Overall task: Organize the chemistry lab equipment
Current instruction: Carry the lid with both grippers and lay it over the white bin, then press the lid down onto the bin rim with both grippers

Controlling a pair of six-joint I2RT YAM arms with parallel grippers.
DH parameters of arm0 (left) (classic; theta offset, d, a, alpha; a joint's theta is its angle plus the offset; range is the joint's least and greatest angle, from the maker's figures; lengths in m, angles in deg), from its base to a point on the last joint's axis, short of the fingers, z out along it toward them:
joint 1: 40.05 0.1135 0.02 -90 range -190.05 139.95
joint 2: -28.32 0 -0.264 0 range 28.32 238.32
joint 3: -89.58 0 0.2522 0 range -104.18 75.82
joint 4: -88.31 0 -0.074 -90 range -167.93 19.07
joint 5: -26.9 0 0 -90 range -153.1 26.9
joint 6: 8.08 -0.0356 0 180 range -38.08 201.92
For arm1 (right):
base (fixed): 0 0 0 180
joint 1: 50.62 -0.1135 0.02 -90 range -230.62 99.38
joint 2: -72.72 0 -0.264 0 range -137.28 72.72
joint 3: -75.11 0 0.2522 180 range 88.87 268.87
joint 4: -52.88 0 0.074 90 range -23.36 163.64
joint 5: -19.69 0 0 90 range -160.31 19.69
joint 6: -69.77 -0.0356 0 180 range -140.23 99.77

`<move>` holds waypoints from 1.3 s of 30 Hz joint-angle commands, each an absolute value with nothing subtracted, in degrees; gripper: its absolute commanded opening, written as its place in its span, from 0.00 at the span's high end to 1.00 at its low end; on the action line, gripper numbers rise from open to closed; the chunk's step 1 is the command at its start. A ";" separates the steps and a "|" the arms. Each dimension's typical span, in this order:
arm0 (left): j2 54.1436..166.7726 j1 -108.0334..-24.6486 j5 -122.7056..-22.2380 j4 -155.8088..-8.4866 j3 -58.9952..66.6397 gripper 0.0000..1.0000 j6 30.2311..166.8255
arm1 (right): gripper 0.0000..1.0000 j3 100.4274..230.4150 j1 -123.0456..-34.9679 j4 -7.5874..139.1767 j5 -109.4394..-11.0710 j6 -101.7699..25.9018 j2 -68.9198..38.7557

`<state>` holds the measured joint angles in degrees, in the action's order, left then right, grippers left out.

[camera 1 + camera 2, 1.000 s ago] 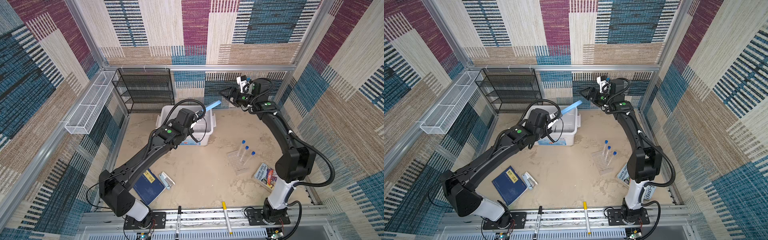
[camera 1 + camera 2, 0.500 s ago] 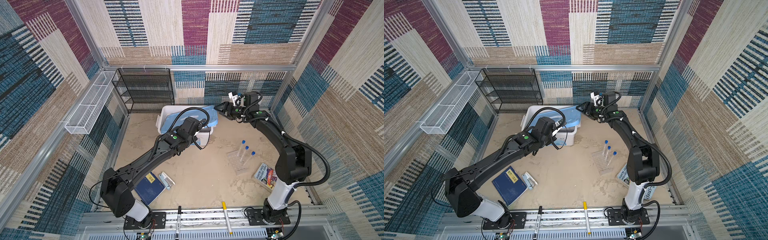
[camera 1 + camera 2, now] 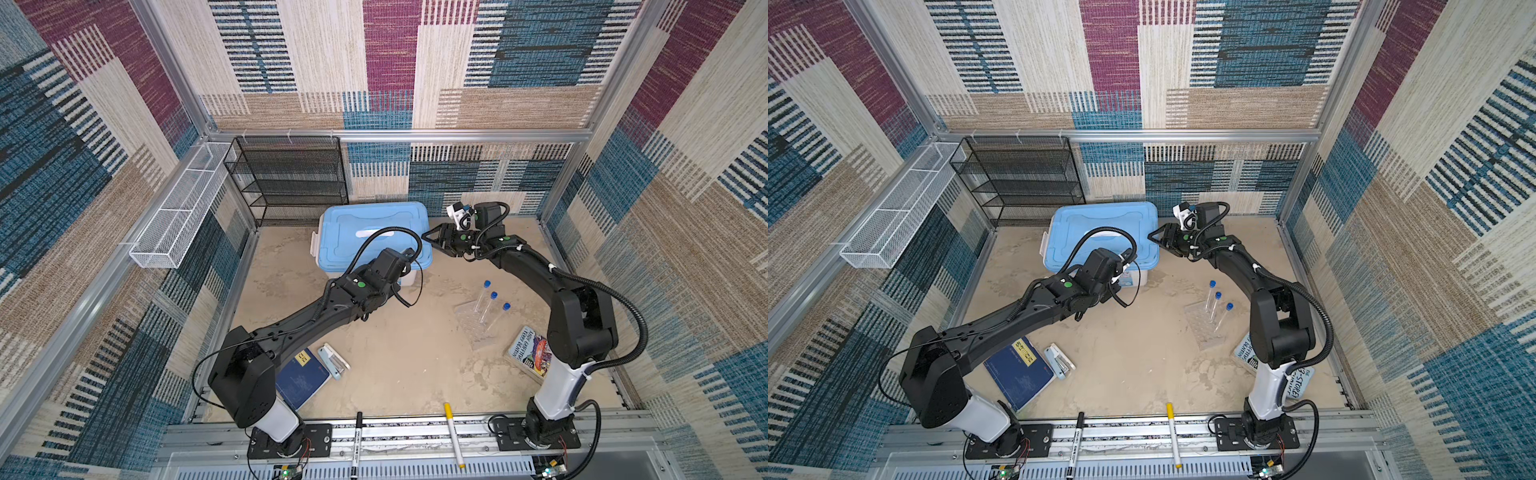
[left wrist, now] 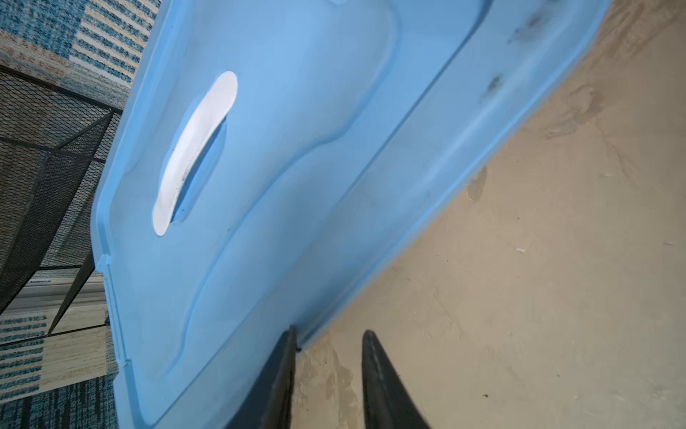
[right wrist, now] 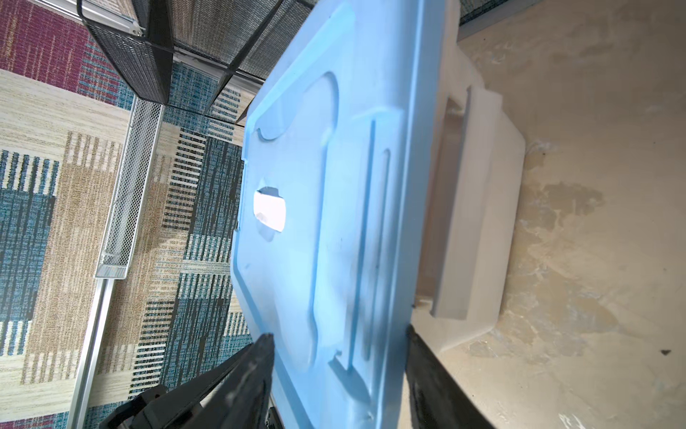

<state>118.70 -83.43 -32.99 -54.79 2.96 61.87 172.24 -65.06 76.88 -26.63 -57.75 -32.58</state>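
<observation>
- Blue plastic lid (image 3: 374, 232) lies flat on the white bin (image 5: 482, 193) at the back of the sandy table (image 3: 399, 365), just in front of the black mesh shelf (image 3: 291, 183).
- Left gripper (image 4: 328, 330) sits at the lid's front edge. Its jaws stand a narrow gap apart, with one finger (image 4: 282, 371) at the rim and only bare table showing between them.
- Right gripper (image 5: 338, 331) is at the lid's right end with its jaws wide, one on either side of the lid's edge. I cannot tell whether they press on it.
- Three test tubes (image 3: 490, 307) with blue caps stand in the clear rack (image 3: 471, 328), on the table right of the middle and well apart from both grippers.
- The clear rack lies between the white bin and a colourful book (image 3: 530, 351) by the right arm's base.
- A dark blue book (image 3: 301, 378) and a pale stapler (image 3: 332, 361) lie just beside each other near the left arm's base.
</observation>
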 commanded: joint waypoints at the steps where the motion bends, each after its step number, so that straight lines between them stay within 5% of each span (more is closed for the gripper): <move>1: 119.12 -83.38 -31.93 -56.84 2.97 0.68 65.68 | 0.45 172.82 -65.36 73.41 -26.22 -58.61 -33.10; 18: 119.04 -83.38 -32.04 -54.82 1.23 0.63 70.42 | 0.48 182.23 -66.79 81.55 -33.20 -53.93 -40.51; 28: 112.67 -81.34 -45.04 -52.91 -0.28 0.55 80.07 | 0.49 183.97 -67.41 87.55 -41.11 -48.98 -41.54; 39: 106.52 -58.89 -64.61 -53.64 1.56 0.40 107.48 | 0.49 183.16 -68.88 89.12 -46.61 -45.52 -42.02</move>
